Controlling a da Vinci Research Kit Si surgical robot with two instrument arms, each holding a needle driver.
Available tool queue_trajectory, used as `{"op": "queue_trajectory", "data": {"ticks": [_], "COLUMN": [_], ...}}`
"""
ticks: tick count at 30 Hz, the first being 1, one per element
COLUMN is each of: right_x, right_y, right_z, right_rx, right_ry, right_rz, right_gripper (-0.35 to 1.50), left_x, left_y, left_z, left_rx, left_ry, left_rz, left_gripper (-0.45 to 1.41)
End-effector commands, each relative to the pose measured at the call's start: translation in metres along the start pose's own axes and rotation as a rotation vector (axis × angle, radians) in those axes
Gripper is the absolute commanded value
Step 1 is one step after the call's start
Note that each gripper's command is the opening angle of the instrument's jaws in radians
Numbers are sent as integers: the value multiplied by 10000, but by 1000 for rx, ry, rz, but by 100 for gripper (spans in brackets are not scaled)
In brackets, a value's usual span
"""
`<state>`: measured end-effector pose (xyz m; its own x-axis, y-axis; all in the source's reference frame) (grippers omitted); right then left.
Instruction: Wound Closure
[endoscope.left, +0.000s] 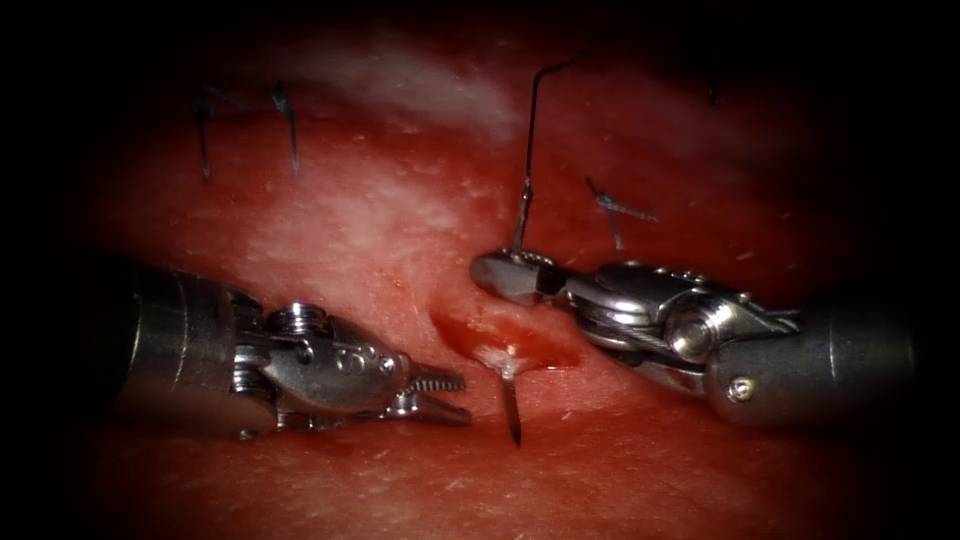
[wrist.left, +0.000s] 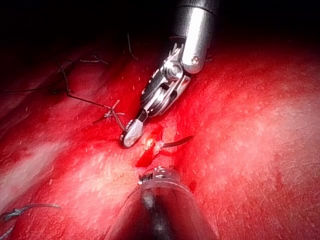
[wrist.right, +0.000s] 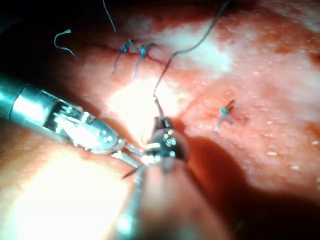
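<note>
The curved needle (endoscope.left: 512, 410) sits in the tissue (endoscope.left: 380, 220). Its dark point sticks out of the near lip of the red cut (endoscope.left: 500, 340), and its tail end rises beside the far lip. My right tool (endoscope.left: 492, 272), coming from the right of the cut, is shut on the needle near its tail. Thread (endoscope.left: 531, 130) runs up and away from there. My left tool (endoscope.left: 447, 396) lies left of the cut with its jaws open and holding nothing, just short of the needle point. The left wrist view shows the right tool (wrist.left: 131, 136) and the needle point (wrist.left: 177, 141).
Two earlier stitches (endoscope.left: 245, 125) with dark thread ends stand at the far left. A knotted stitch (endoscope.left: 615, 207) lies just beyond the right tool. Red fluid wets the cut. The right wrist view shows the thread (wrist.right: 190, 47) curving away over the tissue.
</note>
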<state>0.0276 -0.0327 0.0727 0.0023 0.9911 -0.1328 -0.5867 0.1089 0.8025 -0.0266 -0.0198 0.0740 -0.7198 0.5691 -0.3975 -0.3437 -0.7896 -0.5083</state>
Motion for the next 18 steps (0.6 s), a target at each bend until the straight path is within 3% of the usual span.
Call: {"op": "queue_trajectory", "data": {"ticks": [1,2,4,5,7,10,14,18], "right_x": [11,11,24,24,33,44,48,52], "right_y": [1,1,12,12,28,49,61,70], "right_z": [4,4,-1,-1,-7,-19,-29,-37], "right_rx": [12,12,12,12,13,33,39,21], "right_ry": [73,73,169,169,187,218,237,251], "right_rz": [-63,-63,-101,-101,-130,-135,-137,-139], "right_gripper": [37,37,96,96,113,116,110,100], "left_x": [1,1,7,7,22,48,60,70], "left_y": [1,1,-1,-1,-3,-2,3,6], "left_z": [7,7,3,3,-3,-11,-14,-8], "left_rx": [-1,-1,7,7,16,40,67,111], "left_ry": [0,0,-2,-2,19,99,147,194], "left_rz": [0,0,30,30,159,395,500,608], "left_gripper": [-3,-3,-6,-6,-5,11,11,22]}}
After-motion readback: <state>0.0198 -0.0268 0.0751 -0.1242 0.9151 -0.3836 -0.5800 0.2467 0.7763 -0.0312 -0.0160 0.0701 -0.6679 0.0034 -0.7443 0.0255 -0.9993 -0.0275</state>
